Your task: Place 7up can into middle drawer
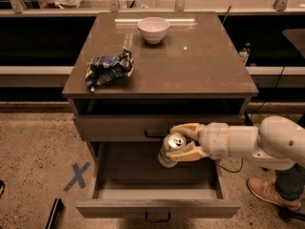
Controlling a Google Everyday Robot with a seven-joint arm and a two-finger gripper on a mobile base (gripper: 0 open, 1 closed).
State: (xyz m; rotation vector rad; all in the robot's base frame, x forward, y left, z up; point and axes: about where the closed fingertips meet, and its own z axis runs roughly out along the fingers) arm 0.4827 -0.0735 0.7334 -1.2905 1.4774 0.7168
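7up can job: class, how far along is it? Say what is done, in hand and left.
Done: the middle drawer stands open. In hand: the gripper is closed on the 7up can, over the drawer near its back. Left: lower the can in and release it.
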